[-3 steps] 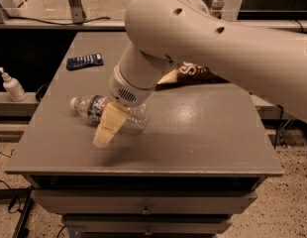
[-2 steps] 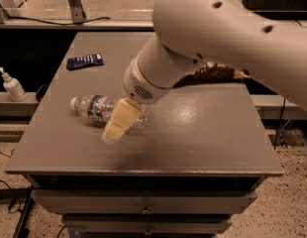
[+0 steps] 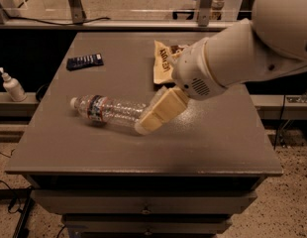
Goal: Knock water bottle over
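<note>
The water bottle (image 3: 108, 110) lies on its side on the grey table (image 3: 94, 148), left of centre. It is clear and ribbed, with its white cap pointing left and a blue, red and white label band near that end. My gripper (image 3: 152, 117) hangs from the big white arm that enters from the upper right. Its cream-coloured fingers (image 3: 161, 111) point down and left, with the tips in front of the bottle's base end in the view, but held well above it. The arm hides part of the table behind it.
A dark blue flat packet (image 3: 84, 61) lies at the table's back left. A brown snack bag (image 3: 163, 62) lies at the back centre, partly behind the arm. A small white pump bottle (image 3: 12, 86) stands on a ledge left of the table. Drawers sit below the tabletop.
The arm has swung up and to the right, uncovering most of the lying bottle and the snack bag. The bottle stays on its side.
</note>
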Robot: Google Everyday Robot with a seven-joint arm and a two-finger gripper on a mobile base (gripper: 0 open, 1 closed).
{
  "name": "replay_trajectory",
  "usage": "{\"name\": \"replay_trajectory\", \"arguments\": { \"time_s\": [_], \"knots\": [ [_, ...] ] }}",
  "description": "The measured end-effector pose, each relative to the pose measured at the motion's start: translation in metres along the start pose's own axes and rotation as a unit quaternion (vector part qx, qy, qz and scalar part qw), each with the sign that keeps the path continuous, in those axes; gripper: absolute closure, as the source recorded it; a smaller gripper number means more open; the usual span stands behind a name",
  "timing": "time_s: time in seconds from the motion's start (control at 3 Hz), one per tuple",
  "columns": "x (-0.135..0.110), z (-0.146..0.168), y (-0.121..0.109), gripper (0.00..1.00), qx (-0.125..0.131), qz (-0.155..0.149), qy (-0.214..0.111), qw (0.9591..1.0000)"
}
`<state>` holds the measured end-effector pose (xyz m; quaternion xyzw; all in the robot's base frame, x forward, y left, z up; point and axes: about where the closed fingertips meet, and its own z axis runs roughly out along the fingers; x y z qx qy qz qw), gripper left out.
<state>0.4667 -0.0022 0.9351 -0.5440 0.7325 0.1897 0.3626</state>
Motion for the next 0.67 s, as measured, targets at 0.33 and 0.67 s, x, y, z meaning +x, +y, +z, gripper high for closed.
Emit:
{"name": "replay_trajectory", "arguments": {
  "time_s": [0.33,0.67],
  "knots": [
    [-0.002,-0.047,-0.010,0.00,-0.001,0.002,-0.065,0.9979],
    [-0.022,-0.055,-0.003,0.00,-0.012,0.009,-0.107,0.9942]
  ]
}}
